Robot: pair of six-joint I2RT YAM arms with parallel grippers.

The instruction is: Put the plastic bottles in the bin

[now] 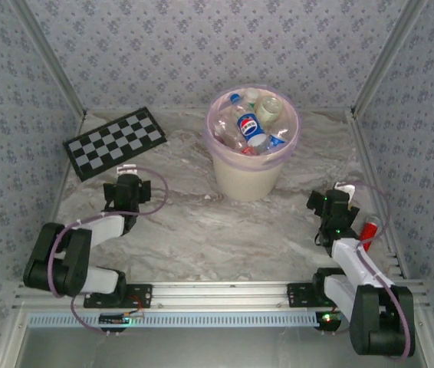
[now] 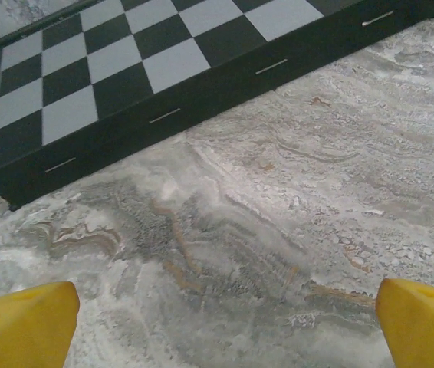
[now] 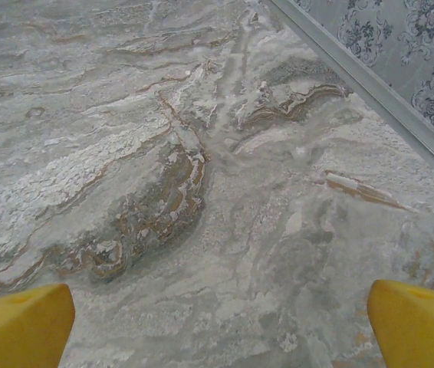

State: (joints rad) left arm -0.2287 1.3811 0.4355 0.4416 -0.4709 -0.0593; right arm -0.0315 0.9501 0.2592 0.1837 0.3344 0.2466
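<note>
The left gripper holds its yellow-tipped jaws wide apart and empty above the grey marbled bench, near a black-and-white checkered board. The right gripper has its jaws equally wide, gripping nothing. The clear plastic bottles lie heaped inside the round cream-white pink-lined bin at the far middle of the bench.

Folded at lower left of the overhead frame, elbow drawn back, with the left claw spread wide and empty. Mirrored at lower right, with the right claw equally wide, gripping nothing. In the wrist views, yellow left fingertips and right fingertips at the bottom corners.
</note>
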